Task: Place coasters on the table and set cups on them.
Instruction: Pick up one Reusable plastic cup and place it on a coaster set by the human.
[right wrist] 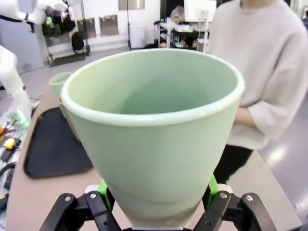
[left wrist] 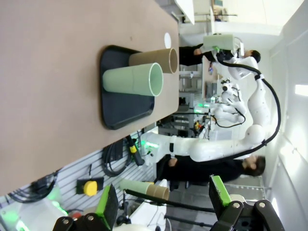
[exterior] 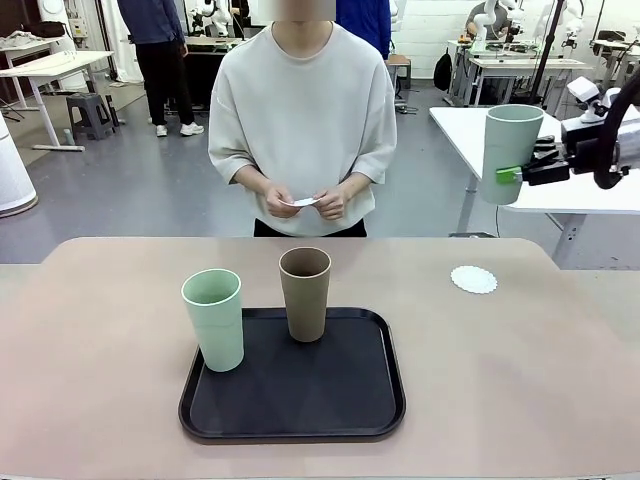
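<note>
Front view shows the mint cup clamped in my right gripper, high toward the back right corner of the table, so I judge it mid-carry, next needing lowering onto the coaster, seemingly below-left, while my left gripper gapes empty.

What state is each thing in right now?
Raised mint cup: upright, in the air.
Right tool: shut on that cup.
Left tool: open, empty.
Second mint cup: upright on the tray, empty.
Brown cup: upright on the tray, empty.
Coaster: flat on the table, bare.
Second coaster: in the person's hands.
</note>
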Available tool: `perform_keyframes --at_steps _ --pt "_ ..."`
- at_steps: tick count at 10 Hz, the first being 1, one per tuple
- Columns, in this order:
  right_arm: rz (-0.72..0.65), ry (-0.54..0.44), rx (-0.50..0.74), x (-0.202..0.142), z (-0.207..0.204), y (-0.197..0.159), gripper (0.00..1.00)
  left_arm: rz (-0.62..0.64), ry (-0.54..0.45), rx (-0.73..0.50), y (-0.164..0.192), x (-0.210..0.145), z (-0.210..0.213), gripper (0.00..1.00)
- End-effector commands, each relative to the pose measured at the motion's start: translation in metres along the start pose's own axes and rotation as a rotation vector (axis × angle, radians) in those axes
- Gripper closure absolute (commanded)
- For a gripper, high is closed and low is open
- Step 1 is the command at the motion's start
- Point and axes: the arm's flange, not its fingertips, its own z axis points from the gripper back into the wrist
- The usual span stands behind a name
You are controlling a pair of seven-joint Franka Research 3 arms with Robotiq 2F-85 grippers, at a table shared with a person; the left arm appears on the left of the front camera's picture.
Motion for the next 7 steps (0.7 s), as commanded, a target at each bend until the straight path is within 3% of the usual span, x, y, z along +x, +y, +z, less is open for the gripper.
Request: perform_keyframes --at_steps 1,4,7 --pt "-0.002 0.02 0.005 -0.021 0.008 -0.016 0.18 -0.001 -0.006 -0.011 -0.001 -0.001 0.0 0.0" --pt "-0.05 0.002 -0.016 -0.055 0.013 -0.028 0.18 -0.001 -0.006 -0.011 -0.001 -0.001 0.0 0.0" --pt "-0.094 -0.072 0.01 -0.074 0.002 -0.017 0.18 -0.001 -0.006 -0.011 -0.001 -0.001 0.0 0.0"
